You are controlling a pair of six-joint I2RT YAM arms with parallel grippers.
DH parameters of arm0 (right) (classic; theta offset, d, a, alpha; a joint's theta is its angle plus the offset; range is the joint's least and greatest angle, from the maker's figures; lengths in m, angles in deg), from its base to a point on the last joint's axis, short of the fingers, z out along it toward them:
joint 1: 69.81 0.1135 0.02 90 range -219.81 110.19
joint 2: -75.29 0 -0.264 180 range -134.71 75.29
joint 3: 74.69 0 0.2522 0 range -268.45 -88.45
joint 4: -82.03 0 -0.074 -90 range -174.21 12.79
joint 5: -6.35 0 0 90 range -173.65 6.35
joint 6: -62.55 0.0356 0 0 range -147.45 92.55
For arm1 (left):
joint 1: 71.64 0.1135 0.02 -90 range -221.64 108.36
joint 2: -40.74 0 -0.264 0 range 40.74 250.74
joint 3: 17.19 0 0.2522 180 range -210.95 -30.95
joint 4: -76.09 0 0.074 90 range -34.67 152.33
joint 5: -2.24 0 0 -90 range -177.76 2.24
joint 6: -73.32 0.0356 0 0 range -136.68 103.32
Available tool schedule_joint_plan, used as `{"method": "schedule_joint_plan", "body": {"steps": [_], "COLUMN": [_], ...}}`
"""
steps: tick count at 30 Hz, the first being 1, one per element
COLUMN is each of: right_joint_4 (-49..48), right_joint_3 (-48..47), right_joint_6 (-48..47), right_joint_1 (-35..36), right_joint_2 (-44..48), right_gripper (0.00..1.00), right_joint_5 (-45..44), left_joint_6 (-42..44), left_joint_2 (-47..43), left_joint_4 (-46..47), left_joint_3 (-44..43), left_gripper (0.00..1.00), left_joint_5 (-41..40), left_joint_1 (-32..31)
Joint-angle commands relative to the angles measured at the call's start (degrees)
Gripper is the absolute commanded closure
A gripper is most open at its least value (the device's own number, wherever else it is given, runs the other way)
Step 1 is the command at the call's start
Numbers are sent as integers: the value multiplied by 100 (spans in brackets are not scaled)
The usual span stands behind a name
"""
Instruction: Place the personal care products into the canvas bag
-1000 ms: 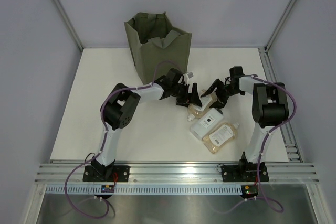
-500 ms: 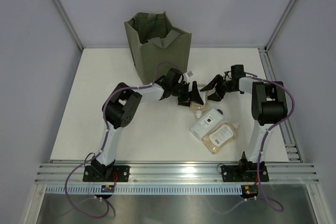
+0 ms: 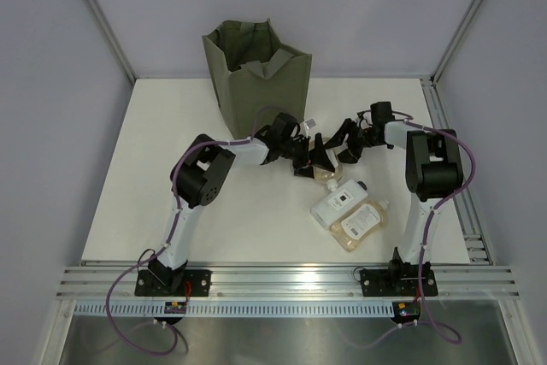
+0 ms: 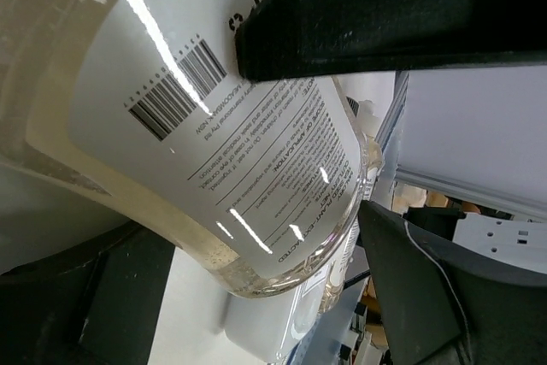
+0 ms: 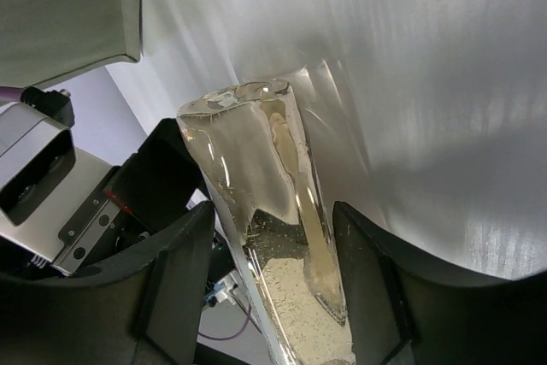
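On the worktop (image 3: 171, 143) your left gripper (image 3: 314, 162) has its jaws astride the labelled amber bottle (image 4: 248, 160) — clamped or not, you cannot tell — your right gripper (image 5: 273, 220) has its jaws about the same bottle (image 5: 256, 151), long axis running out from the jaws, and the canvas bag (image 3: 256, 70) stands beyond, to the left.

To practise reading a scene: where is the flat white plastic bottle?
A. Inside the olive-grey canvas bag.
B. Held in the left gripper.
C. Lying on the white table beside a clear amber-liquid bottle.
C: the flat white plastic bottle lies on the white table beside a clear amber-liquid bottle, well apart from the olive-grey canvas bag.
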Motion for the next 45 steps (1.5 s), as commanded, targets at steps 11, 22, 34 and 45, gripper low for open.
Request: {"method": "schedule_joint_plan", "body": {"steps": [11,22,34,45], "right_joint_4": [1027,-2026,-7432,-9978], "right_joint_3": [-64,480,1737,1528], "right_joint_6": [-766,1281,4562,6425], "right_joint_1": [451,468,161,20], "right_joint_2": [-52,-439,-43,-44], "right_gripper": [33,80,100,100], "right_joint_5": [1426,2762,3115,3036], "left_joint_6": [17,87,1634,1827], "left_joint_2": [-217,-559,-1630,-2440], "left_joint_4": [1185,1230,-747,-1178], "left_joint_3": [-300,-72,147,368], "left_gripper": [13,10,1,1], "left_joint_5": [690,761,6,-636], "left_joint_1": [-168,-10,7,7]}}
